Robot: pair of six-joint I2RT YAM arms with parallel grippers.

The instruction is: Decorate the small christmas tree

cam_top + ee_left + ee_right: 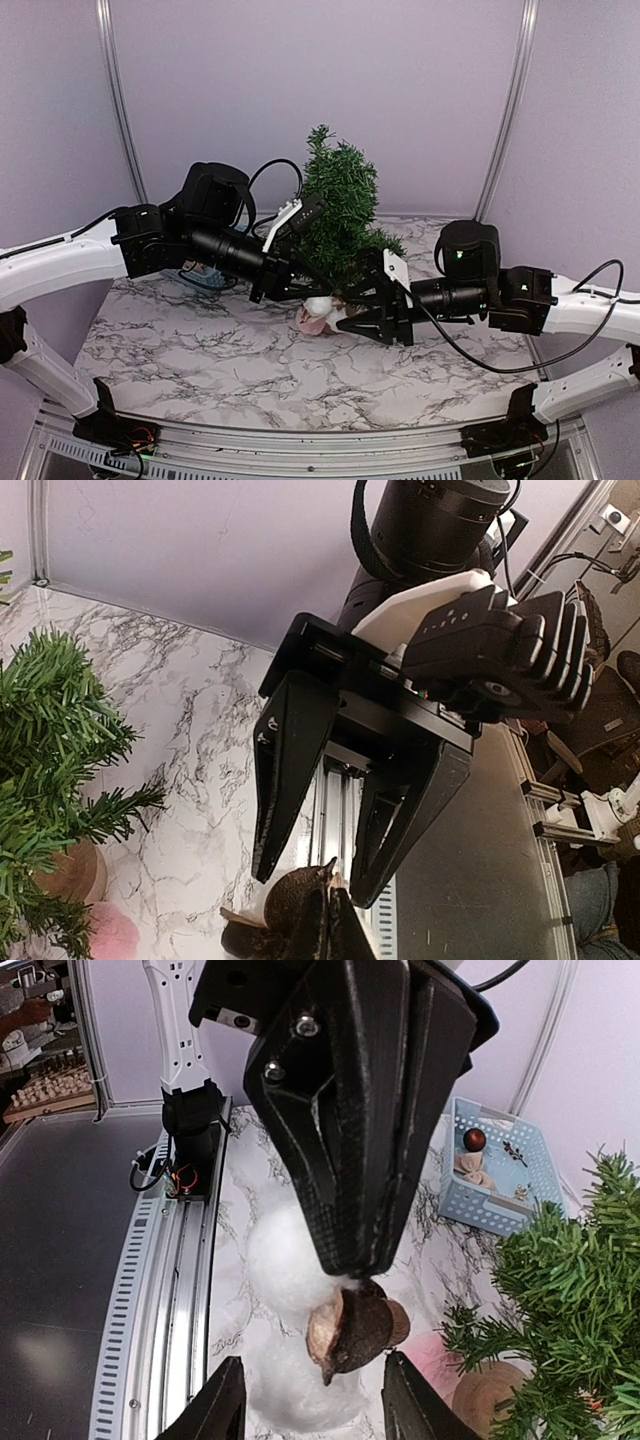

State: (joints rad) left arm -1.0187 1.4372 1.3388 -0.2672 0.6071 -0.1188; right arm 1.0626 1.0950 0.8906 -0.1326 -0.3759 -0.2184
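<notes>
My arms cross the middle of the marble table point(200, 360) and hide much of it. The small christmas tree point(340, 200) stands upright near the middle of the table, dark green, bristly and tapering to a point. From above my arms cover its lower branches, and only a sliver of tan stump point(487, 1392) shows. A blue basket point(500, 1160) toward the back left corner holds bits too small to name. A blurred pink lump point(437, 1355) lies before the stump. My left gripper point(350, 1260) is pinched tight, with a brown ornament point(350, 1335) hanging at its tips. My right gripper point(313, 885) stands apart, holding nothing, one finger on either side of that ornament.
</notes>
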